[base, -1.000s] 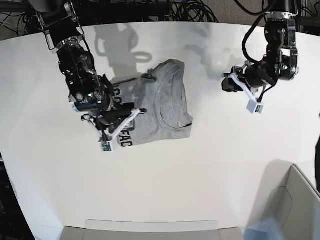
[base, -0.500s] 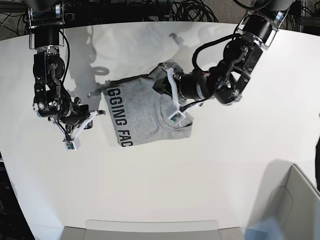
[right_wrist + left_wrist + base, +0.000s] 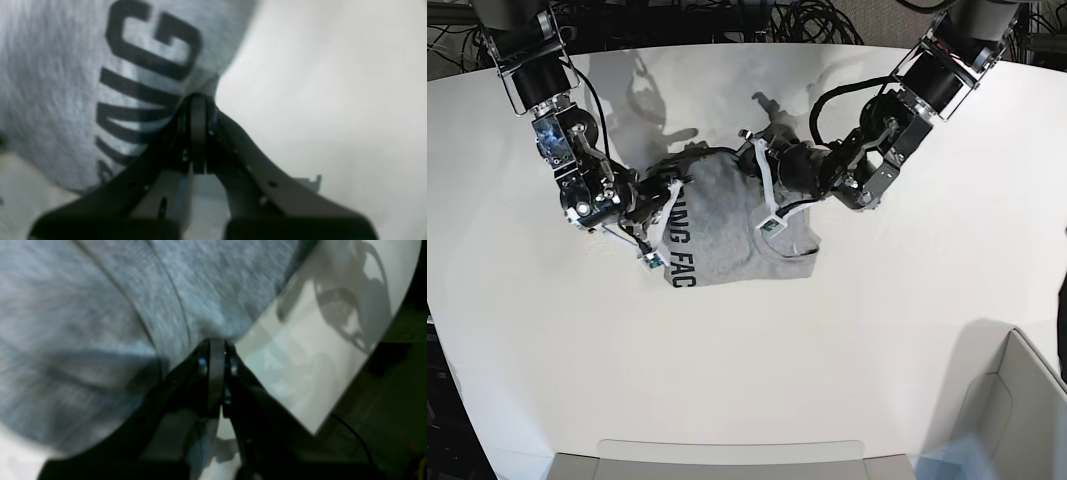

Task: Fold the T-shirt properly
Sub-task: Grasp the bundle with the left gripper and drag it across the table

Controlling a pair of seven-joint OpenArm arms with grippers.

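Bench [image 3: 847,330] is the largest thing here: white, smooth and mostly bare, with a curved far edge and hard shadows of both arms on it. Behind it hang black cables [image 3: 807,20]; a pale box corner [image 3: 1017,400] stands at the near right.

The T-shirt [image 3: 722,225] lies a little left of the middle of the bench, already gathered into a small bundle, the black lettering along its left edge. The left gripper [image 3: 217,343] has its jaws clenched on a plain grey edge at the right side of the bundle. The right gripper [image 3: 198,100] has its jaws clenched on the edge next to the letters.

I think several things could go wrong from here. The cloth is soft and layered, so each pinch may hold only the top layer, and then a lift would open the bundle instead of folding it. If the two arms pull apart unevenly, the shirt will twist and the fold line will be crooked. The smooth bench gives little friction, so the whole bundle may slide along with the arms. The pinches also look shallow, at the very edge, and the fabric could slip out halfway.
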